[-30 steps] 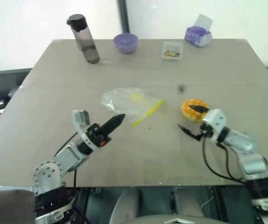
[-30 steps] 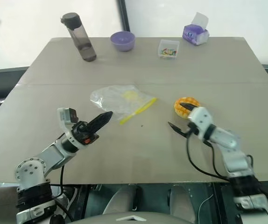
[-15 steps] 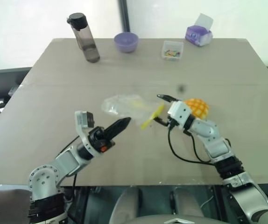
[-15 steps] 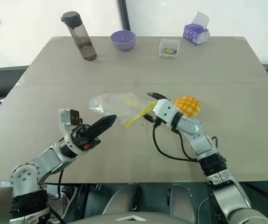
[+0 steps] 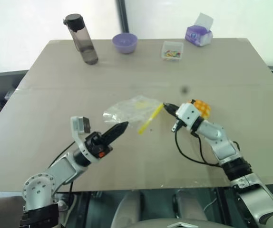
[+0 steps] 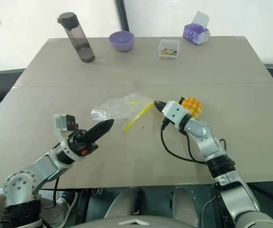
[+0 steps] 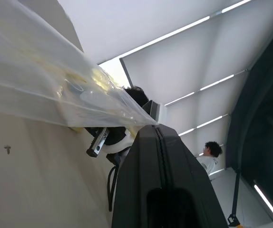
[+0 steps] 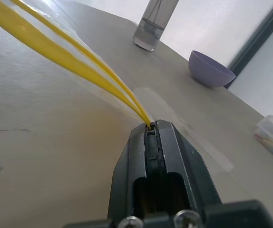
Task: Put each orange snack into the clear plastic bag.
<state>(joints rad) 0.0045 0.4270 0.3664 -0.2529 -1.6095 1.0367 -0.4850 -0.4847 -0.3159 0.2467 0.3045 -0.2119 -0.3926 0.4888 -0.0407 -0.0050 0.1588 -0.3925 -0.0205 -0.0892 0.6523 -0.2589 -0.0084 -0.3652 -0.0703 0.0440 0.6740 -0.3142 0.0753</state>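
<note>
The clear plastic bag (image 5: 129,107) lies crumpled in the middle of the table, its yellow seal strip (image 5: 150,118) running toward me. My right gripper (image 5: 167,108) is shut on the far end of that strip; the right wrist view shows the yellow strip (image 8: 70,52) pinched at the tips. The orange snack (image 5: 199,107), a domed bun with a grid top, sits on the table just behind the right wrist, not held. My left gripper (image 5: 119,128) is shut and holds the bag's near edge. The plastic is drawn up to its tips.
Along the table's (image 5: 231,76) far edge stand a dark bottle (image 5: 81,39), a purple bowl (image 5: 125,43), a small clear box of colourful bits (image 5: 172,50) and a purple tissue pack (image 5: 198,33). A person (image 7: 208,154) shows in the background of the left wrist view.
My right gripper left the orange snack's side, swung left to the end of the yellow strip and shut on it. The left arm has hardly moved.
</note>
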